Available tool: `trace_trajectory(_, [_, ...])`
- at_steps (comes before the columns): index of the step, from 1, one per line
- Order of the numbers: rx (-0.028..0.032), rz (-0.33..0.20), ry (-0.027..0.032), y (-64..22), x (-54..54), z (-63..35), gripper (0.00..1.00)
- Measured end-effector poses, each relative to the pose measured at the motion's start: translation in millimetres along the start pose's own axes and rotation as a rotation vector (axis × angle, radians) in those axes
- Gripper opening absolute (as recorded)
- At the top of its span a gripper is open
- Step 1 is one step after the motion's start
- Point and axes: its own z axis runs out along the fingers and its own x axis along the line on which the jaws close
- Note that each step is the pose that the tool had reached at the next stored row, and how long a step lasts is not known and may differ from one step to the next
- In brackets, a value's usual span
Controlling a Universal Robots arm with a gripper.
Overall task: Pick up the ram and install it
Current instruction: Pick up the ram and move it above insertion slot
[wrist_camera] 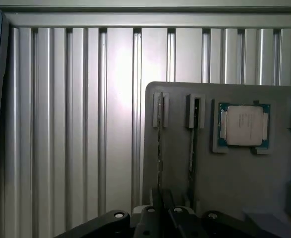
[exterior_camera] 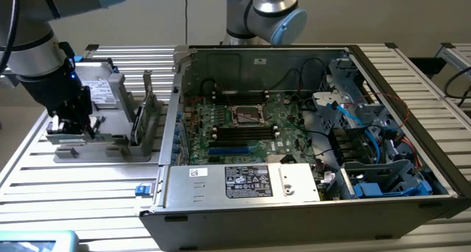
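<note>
**Claw closed on ram in tray**

The ram [wrist_camera: 159, 144] stands on edge in a slot of the grey tray [wrist_camera: 235, 183]. The claw [wrist_camera: 164, 212] is drawn almost fully closed, pinching the stick's near end. A second stick [wrist_camera: 194, 139] stands in the next slot, just beside the first. A processor chip [wrist_camera: 245, 125] lies past that one. The tray rests on the slatted counter [exterior_camera: 74, 186]. The open computer case [exterior_camera: 294, 224] sits well apart, on the exterior view's right.

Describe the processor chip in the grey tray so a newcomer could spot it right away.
On the slatted metal table lies a flat grey tray. In a square recess of it, beside two ram sticks standing on edge, sits the processor chip. Unlike those narrow strips, it is flat and square, silver-topped with a green rim.
</note>
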Motion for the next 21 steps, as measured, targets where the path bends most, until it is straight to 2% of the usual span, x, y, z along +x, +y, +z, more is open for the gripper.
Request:
trace_trajectory(5, [0.0025,0.000,0.0001,-0.5,0.3,-19.5,0.12])
trace_trajectory(8, [0.0026,0.000,0.0000,-4.7,0.7,-32.8,0.12])
trace_trajectory(14, [0.0025,0.000,-0.0001,-26.4,2.5,-60.0,0.12])
trace_trajectory(21, [0.0025,0.000,-0.0044,-55.2,5.3,-91.1,0.12])
